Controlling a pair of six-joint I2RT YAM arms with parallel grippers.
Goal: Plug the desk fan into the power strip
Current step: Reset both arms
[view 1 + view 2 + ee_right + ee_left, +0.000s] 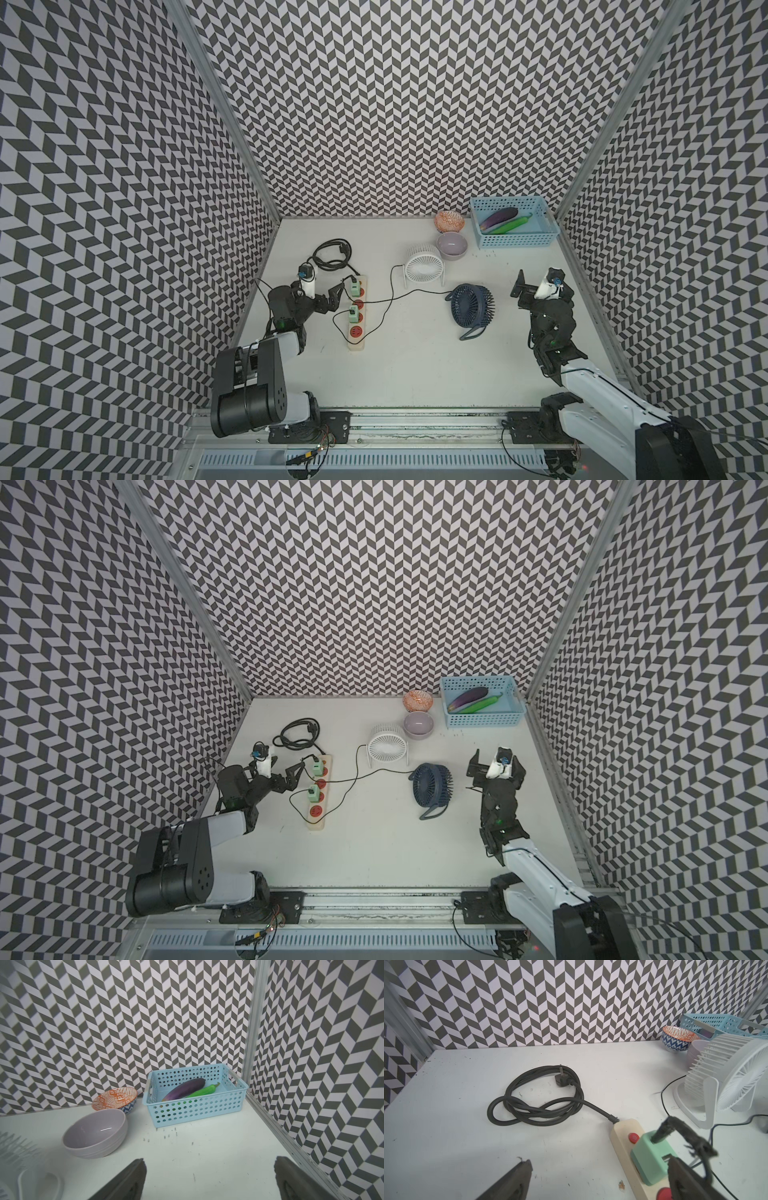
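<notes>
Overhead, navy fan [471,309], wrist-close, red switch [633,1138] on power strip [620,1132]

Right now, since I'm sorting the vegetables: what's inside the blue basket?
The blue basket holds a purple eggplant and a long green vegetable, side by side. Anything beneath them, low behind the near wall, is covered.

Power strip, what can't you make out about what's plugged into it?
- Top views: thin black cords cross the power strip; which green adapter serves the blue fan is too small to trace.
- Left wrist view: the frame edge cuts off most of the strip.
</notes>
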